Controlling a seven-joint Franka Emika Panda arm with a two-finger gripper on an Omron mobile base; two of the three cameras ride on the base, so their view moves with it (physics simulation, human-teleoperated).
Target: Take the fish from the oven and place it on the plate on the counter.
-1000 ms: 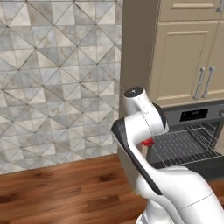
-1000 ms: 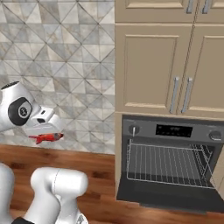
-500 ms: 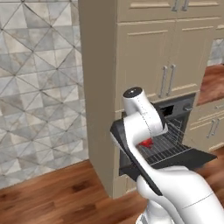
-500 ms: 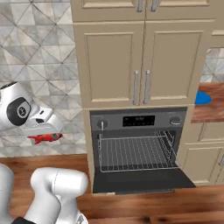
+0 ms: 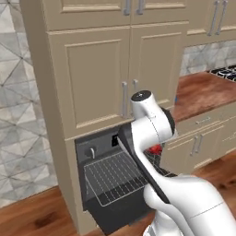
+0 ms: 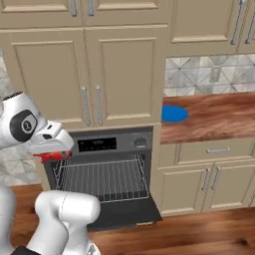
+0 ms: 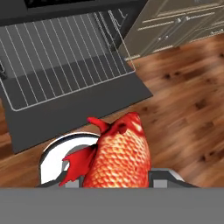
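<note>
The small red-orange scaly fish [image 7: 117,156] was held fast in the robot's two-finger hand [image 7: 114,181], with the fingers closed on its sides. It was carried in the air over the red-brown plank floor [image 7: 183,96], in front of the black built-in oven [image 6: 102,169]. The oven door [image 7: 78,103] was seen hanging open, and the metal wire rack [image 7: 61,52] inside was bare. So the first part of the job looked done: the fish was out. The round flat bright blue plate [image 6: 174,113] was seen at the left edge of the red-brown wooden worktop [image 6: 214,117], well apart from the fish. The fish was yet to be carried there and put down.
</note>
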